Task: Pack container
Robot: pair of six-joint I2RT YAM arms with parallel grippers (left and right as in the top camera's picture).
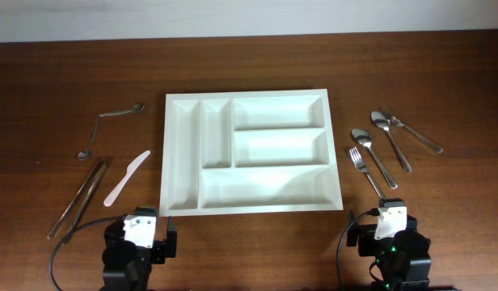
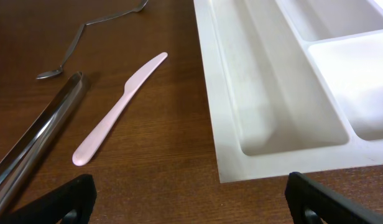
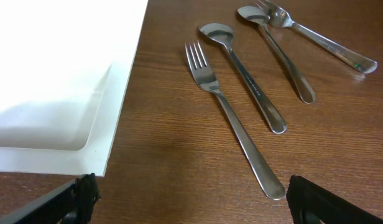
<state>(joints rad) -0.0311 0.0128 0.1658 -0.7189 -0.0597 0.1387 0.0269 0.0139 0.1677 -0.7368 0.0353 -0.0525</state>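
Observation:
The container (image 1: pixel 265 187), a white five-compartment cutlery tray, lies mid-table with nothing in it. Left of it are a pink plastic knife (image 1: pixel 126 178), metal tongs (image 1: pixel 78 198) and a thin bent spoon (image 1: pixel 111 121). To its right lie a fork (image 1: pixel 366 171), two spoons (image 1: pixel 374 158) (image 1: pixel 392 141) and a second fork (image 1: pixel 415 133). My left gripper (image 2: pixel 191 199) is open near the tray's front left corner (image 2: pixel 229 168), holding nothing. My right gripper (image 3: pixel 191 199) is open by the front right corner (image 3: pixel 86 155), with the fork handle (image 3: pixel 253 162) just ahead of it.
Both arms (image 1: pixel 140 242) (image 1: pixel 390 242) sit at the table's front edge. The knife (image 2: pixel 120 106) and tongs (image 2: pixel 39 134) lie ahead-left of the left gripper. Bare brown wood separates the cutlery from the tray on both sides.

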